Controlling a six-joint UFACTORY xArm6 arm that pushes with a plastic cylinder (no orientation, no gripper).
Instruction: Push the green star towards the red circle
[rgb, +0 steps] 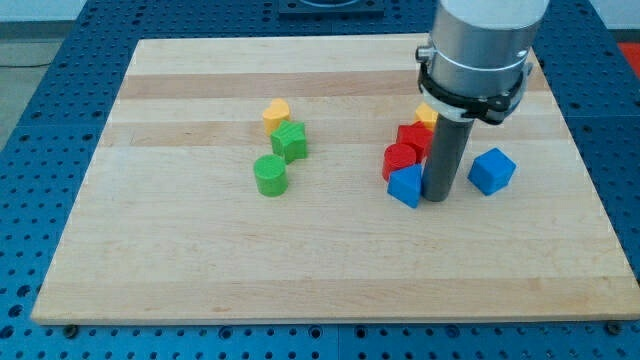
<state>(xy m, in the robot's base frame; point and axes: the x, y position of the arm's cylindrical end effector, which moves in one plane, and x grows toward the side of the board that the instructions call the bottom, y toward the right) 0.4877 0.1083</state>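
The green star (290, 141) lies left of the board's middle, between a yellow heart (277, 112) above it and a green circle (270, 174) below it. The red circle (398, 160) sits in a tight cluster at the view's right, touching a second red block (414, 137) and a blue block (406, 186). My tip (437, 198) rests on the board just right of that blue block, far to the right of the green star. The rod hides part of the cluster.
A yellow block (427, 115) sits at the top of the cluster, partly hidden by the arm. A blue cube (492, 171) lies right of the rod. The wooden board (200, 270) lies on a blue perforated table.
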